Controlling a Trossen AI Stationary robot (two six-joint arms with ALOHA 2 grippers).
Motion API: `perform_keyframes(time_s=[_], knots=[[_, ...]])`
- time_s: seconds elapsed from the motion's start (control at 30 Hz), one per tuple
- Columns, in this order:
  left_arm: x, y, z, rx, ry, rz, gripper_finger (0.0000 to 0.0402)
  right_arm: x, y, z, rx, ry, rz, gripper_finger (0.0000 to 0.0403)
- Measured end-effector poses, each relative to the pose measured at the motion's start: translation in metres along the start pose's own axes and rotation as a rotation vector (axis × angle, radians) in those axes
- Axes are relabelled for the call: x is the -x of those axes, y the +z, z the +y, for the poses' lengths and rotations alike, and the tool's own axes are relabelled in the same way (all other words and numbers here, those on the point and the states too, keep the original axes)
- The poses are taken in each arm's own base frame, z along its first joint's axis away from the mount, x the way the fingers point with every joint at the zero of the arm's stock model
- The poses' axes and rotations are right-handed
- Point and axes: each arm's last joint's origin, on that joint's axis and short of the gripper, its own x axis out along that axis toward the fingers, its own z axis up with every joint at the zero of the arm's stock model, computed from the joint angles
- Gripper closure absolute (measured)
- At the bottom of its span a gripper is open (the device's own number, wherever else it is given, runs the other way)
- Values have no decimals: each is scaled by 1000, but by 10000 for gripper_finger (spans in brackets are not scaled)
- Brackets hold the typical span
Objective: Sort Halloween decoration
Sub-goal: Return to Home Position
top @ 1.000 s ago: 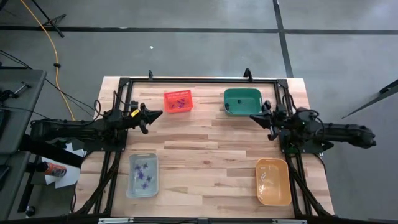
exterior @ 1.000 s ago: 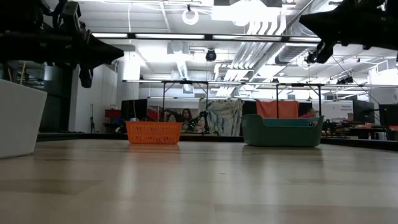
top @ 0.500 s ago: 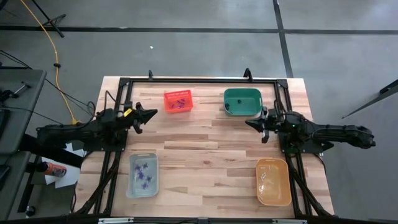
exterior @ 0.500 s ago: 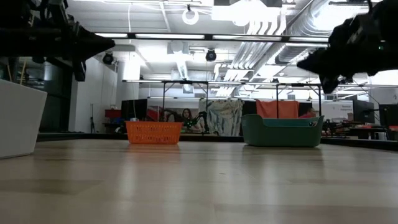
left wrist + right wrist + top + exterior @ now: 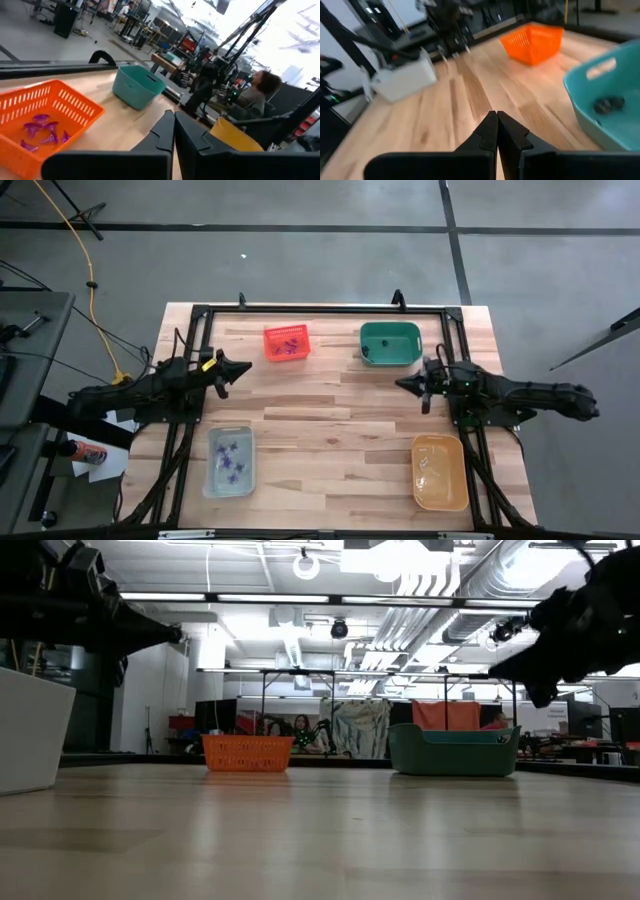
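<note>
A: Where did the left gripper [image 5: 245,367] end up?

B: Just to the left of the red mesh basket [image 5: 272,352] and a touch nearer the table's [image 5: 330,420] front edge, off the wood. A second earlier its tip had reached closer to the basket; it had drawn back toward the left rail.

A: And its fingers?

B: Pressed together with nothing between them. In its wrist view the two dark fingers [image 5: 161,134] met in one thin seam, and its outline from above was about the same as a second before.

A: The right gripper [image 5: 402,383]?

B: Well to the right of the basket and nearer the front edge than the basket sat. Its fingers [image 5: 487,134] were closed tip to tip as well, carrying nothing. A second earlier it had sat farther back, nearly level with the basket; in the low view it had also hung higher.

A: Where were the decorations?

B: Some purple trinkets [image 5: 290,345] lay in a loose cluster inside the basket itself. More purple trinkets [image 5: 231,462] lay in the clear bin [image 5: 225,485], which stood toward the front edge from the basket and slightly to its left. The dark trinket [image 5: 368,351] rested in the green bin [image 5: 400,345], the basket's neighbour to the right along the same far row.

A: Had any of those shifted?

B: No. Basket, bins and trinkets all lay exactly as they had a second earlier; only the two arms had moved.
</note>
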Motion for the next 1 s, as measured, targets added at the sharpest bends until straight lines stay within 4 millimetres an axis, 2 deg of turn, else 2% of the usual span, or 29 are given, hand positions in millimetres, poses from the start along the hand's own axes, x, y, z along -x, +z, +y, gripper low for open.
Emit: perform_keyframes(time_s=[0.23,0.37,1.0], knots=[[0,0,0,0,-1,-1,401,15,13,6,9,76,-194,403],[0,0,0,0,-2,-1,401,16,18,8,10,95,-243,402],[1,-5,-8,4,-88,51,401,15,13,11,13,122,-184,402]])
